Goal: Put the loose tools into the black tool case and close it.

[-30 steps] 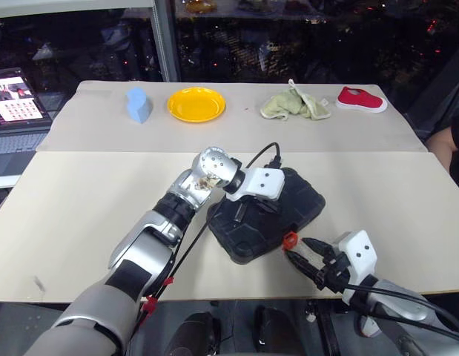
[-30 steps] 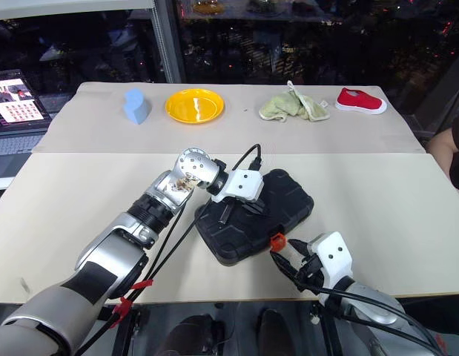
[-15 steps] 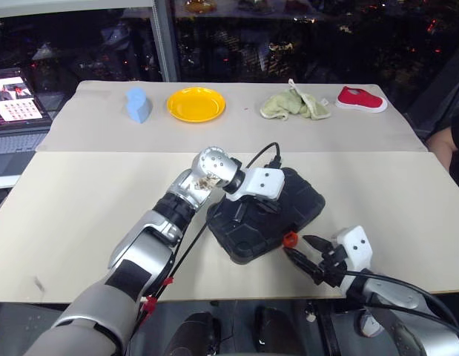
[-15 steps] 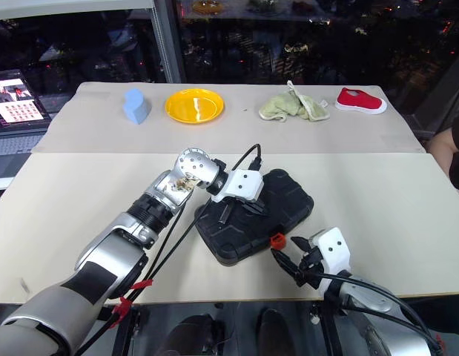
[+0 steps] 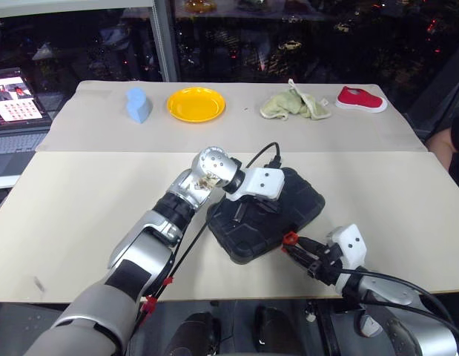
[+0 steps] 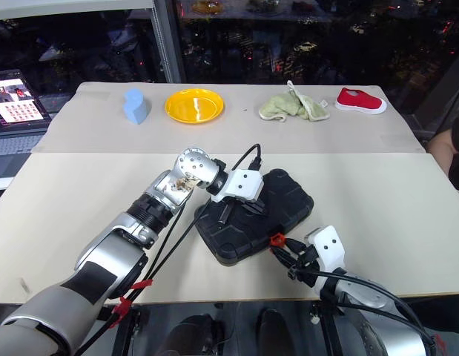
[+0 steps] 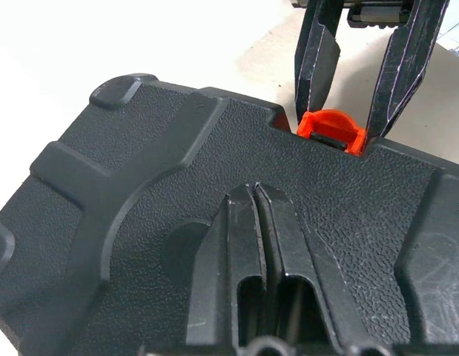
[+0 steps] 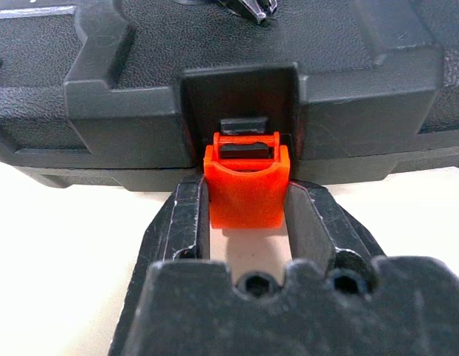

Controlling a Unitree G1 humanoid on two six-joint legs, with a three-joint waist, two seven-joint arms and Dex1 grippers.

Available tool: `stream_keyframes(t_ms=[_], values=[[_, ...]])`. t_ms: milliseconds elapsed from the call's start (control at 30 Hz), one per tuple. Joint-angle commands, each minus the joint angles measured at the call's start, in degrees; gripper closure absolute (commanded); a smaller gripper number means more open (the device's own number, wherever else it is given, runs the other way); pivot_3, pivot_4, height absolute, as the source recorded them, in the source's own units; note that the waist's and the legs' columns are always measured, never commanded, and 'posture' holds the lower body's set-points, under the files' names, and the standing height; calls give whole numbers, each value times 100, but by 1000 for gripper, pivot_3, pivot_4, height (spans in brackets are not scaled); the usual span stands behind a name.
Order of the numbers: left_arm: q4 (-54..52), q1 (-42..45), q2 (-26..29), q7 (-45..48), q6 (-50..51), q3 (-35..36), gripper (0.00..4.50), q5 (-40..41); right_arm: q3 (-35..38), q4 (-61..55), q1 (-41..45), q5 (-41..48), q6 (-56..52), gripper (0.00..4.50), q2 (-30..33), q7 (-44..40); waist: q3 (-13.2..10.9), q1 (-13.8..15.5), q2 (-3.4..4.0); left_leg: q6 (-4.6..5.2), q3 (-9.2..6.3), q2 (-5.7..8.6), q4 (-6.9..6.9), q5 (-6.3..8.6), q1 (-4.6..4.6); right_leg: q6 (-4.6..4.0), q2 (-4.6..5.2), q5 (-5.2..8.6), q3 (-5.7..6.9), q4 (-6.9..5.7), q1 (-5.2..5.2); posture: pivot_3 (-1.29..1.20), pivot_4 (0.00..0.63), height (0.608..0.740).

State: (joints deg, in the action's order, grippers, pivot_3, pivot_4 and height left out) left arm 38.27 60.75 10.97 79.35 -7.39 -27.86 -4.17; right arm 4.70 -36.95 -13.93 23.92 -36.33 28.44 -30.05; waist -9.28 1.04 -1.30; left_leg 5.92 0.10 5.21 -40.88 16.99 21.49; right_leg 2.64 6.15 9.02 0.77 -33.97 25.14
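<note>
Right now the black tool case lies closed near the table's front edge. On its lid the left gripper presses with fingers together. At the front edge, the right gripper has its fingers pinched on either side of the orange latch tab, touching it.

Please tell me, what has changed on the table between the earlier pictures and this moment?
The right gripper has narrowed its two black fingers around the orange latch tab at the near edge of the closed black moulded-plastic tool case; earlier they stood wide apart beside it. The left gripper stays shut, resting on the lid. The case has not moved.
</note>
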Motion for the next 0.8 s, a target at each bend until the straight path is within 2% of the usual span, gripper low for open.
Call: stream_keyframes(t_ms=[33, 267, 367, 567, 800], values=[[165, -76, 68, -11, 80, -154, 4359, -281, 141, -280, -71, 41, 220, 3310, 33, -7, 0, 0, 0, 0, 0, 0, 0, 0, 0, 0, 0, 0, 0, 0, 0, 0, 150, 740], [148, -125, 56, -19, 32, -199, 4359, -311, 341, -645, -258, 35, 322, 3310, 148, 6, 0, 53, 1, 4, -1, 2, 2, 3, 7, -3, -6, 1, 3, 0, 7, 0, 150, 740], [157, -123, 42, -23, 24, -207, 4359, -311, 370, -751, -288, 38, 325, 3310, 188, 21, 0, 74, 1, 6, -1, 6, 2, 7, 16, -37, -6, -20, 5, 0, 14, 0, 150, 740], [207, -111, 30, -17, -1, -219, 4359, -323, 394, -878, -329, 69, 294, 3310, 194, 71, 0, 111, 1, -24, 0, 9, 1, -4, 27, -37, -8, -19, 4, 5, 21, 0, 150, 740], [224, -124, -22, -20, -29, -259, 4359, -336, 422, -1093, -460, 82, 304, 3310, 182, 170, 0, 123, 2, -2, -3, 9, 2, 9, 27, -39, -9, -17, 6, 2, 23, 0, 150, 740]])
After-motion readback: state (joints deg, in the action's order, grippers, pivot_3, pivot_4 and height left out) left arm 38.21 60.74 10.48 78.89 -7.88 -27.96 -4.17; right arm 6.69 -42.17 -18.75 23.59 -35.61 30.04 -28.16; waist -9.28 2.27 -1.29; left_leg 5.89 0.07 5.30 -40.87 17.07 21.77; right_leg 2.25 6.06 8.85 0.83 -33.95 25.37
